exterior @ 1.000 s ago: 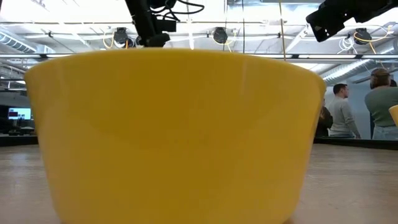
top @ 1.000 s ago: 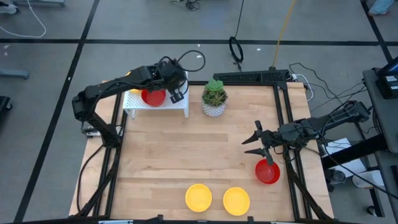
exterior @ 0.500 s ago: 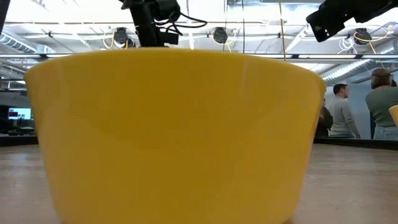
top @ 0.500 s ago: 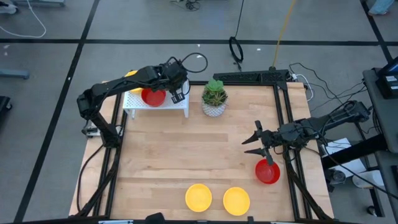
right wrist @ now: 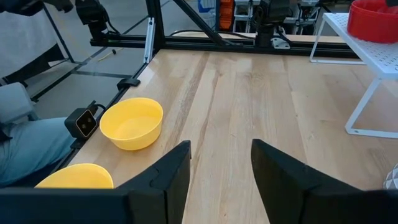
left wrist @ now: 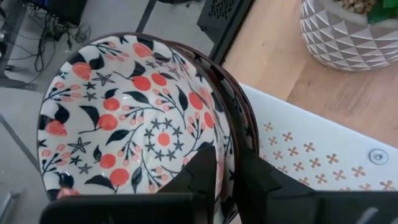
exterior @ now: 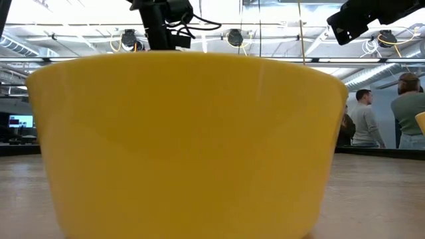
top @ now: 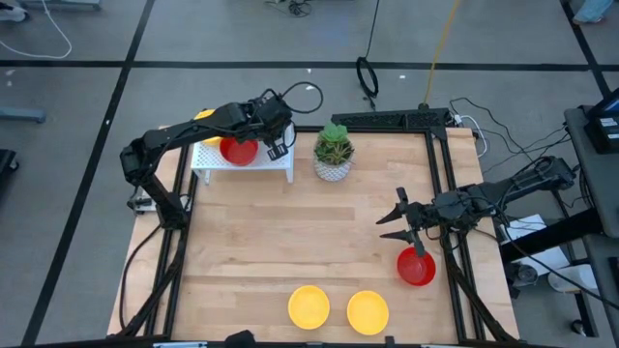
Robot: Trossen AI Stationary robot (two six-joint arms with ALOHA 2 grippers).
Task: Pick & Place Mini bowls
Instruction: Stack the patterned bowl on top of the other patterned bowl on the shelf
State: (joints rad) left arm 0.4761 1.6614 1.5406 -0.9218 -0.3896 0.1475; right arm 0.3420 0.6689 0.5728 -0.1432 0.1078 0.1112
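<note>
My left gripper (top: 276, 145) reaches over the white rack (top: 247, 172) at the table's far left. It is shut on a white floral mini bowl (left wrist: 130, 118), which the arm hides in the high view. This bowl sits nested in other dark-rimmed bowls (left wrist: 247, 121). A red mini bowl (top: 239, 151) stands on the rack, and a yellow one (top: 205, 115) peeks out behind the arm. Two yellow mini bowls (top: 309, 305) (top: 368, 311) stand by the near edge. Another red one (top: 416, 268) lies below my open right gripper (top: 392, 217), which touches nothing. My left gripper has the floral bowl's rim (left wrist: 225, 155) on the side toward the arm. One finger (left wrist: 204, 174) is inside the bowl and one (left wrist: 256, 180) outside. The fingers slant down from the table's left. The bowl rests in the stack beneath it, over the rack.
A white pot with a green plant (top: 334, 155) stands just right of the rack. In the low view a yellow bowl (exterior: 186, 146) close to the camera hides most of the table. People stand in the room beyond (exterior: 364, 119). Bare wood lies mid-table (top: 290, 232).
My left gripper has sunk a little over the rack and shifted slightly toward the table's right, then stayed still. The right arm has not moved.
</note>
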